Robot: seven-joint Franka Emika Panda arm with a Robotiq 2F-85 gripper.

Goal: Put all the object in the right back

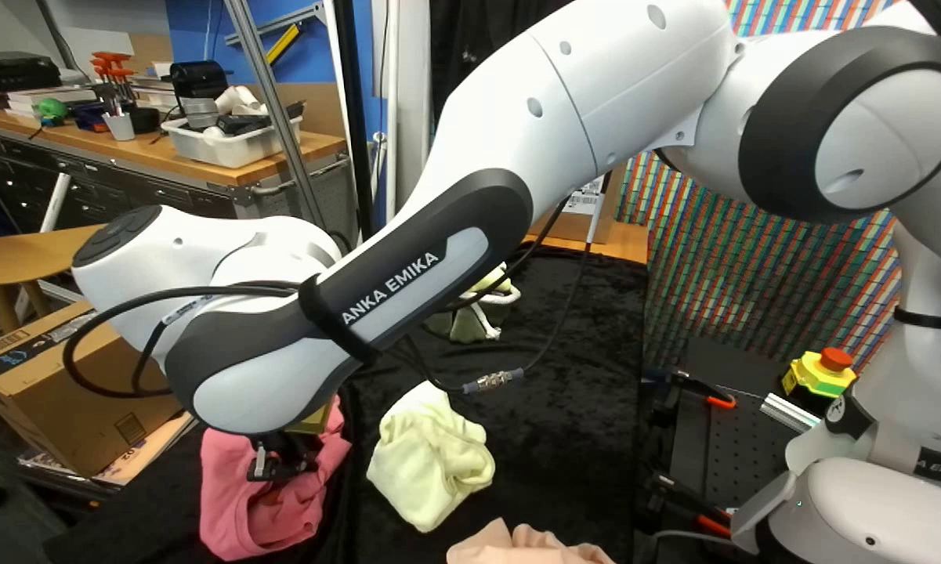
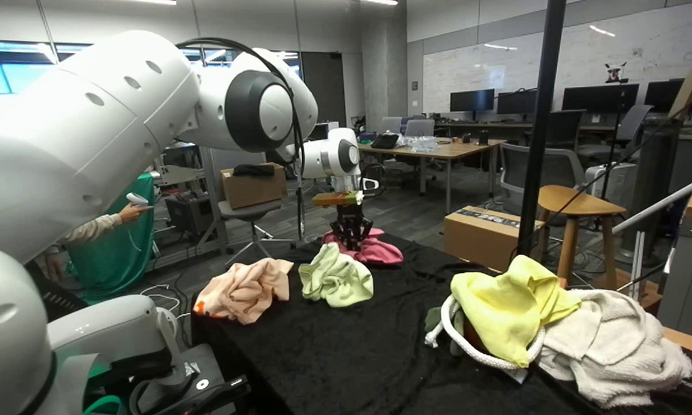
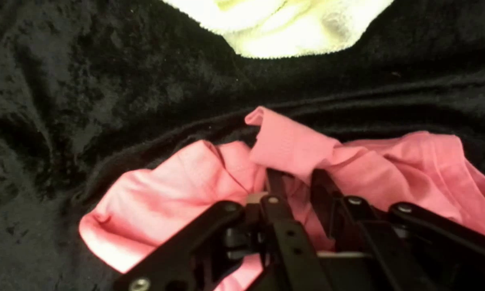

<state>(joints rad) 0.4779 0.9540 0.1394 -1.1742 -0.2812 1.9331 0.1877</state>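
My gripper (image 3: 297,178) points down into the crumpled pink cloth (image 3: 173,182) at the table's far end. Its jaws stand partly apart, pink fabric showing in the gap and a fold lying across the tips. The same gripper (image 2: 351,236) and cloth (image 2: 383,251) appear in an exterior view. Close by lies a pale yellow cloth (image 1: 431,462), and beside that a peach-pink cloth (image 2: 245,291). A brighter yellow cloth (image 2: 507,305) drapes over a container with a white rope rim (image 2: 469,349). Bunched against it is a white cloth (image 2: 611,346).
Black velvet (image 2: 334,357) covers the table. A cardboard box (image 1: 78,392) stands off its far end, near a wooden stool (image 2: 576,202). A black pole (image 2: 541,127) rises behind the container. Someone's hand (image 2: 131,213) holds a white controller beyond the arm.
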